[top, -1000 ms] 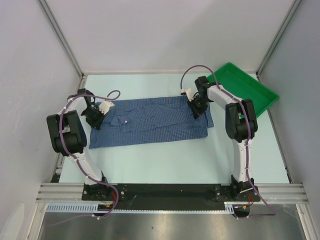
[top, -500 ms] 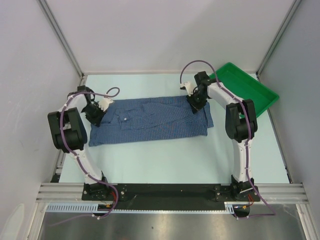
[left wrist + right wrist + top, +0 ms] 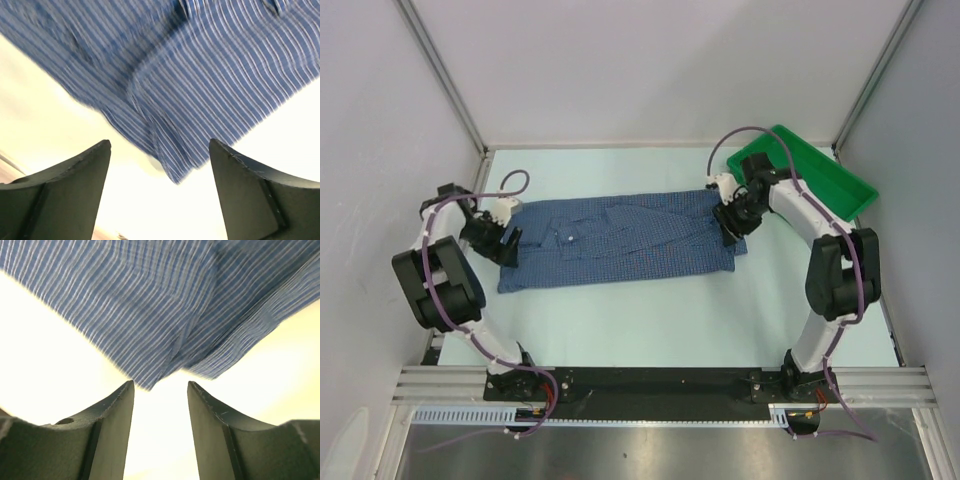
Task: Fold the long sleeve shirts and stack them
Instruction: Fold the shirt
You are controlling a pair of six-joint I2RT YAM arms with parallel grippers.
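Observation:
A blue checked long sleeve shirt (image 3: 620,238) lies folded into a long band across the middle of the table. My left gripper (image 3: 508,246) sits at the shirt's left end, open, nothing between its fingers; in the left wrist view a corner of the shirt (image 3: 200,90) lies just beyond the left gripper (image 3: 159,145). My right gripper (image 3: 730,226) is at the shirt's right end, open and empty; the right wrist view shows the shirt's edge (image 3: 165,315) just ahead of the right gripper (image 3: 161,384).
A green plastic tray (image 3: 805,180) stands at the back right, close behind the right arm. Grey walls with metal posts close in the table on three sides. Pale bare table (image 3: 640,320) lies in front of the shirt.
Both grippers have opened and let go of the shirt. The left one drew back to the left, the right one to the right. The shirt lies flatter.

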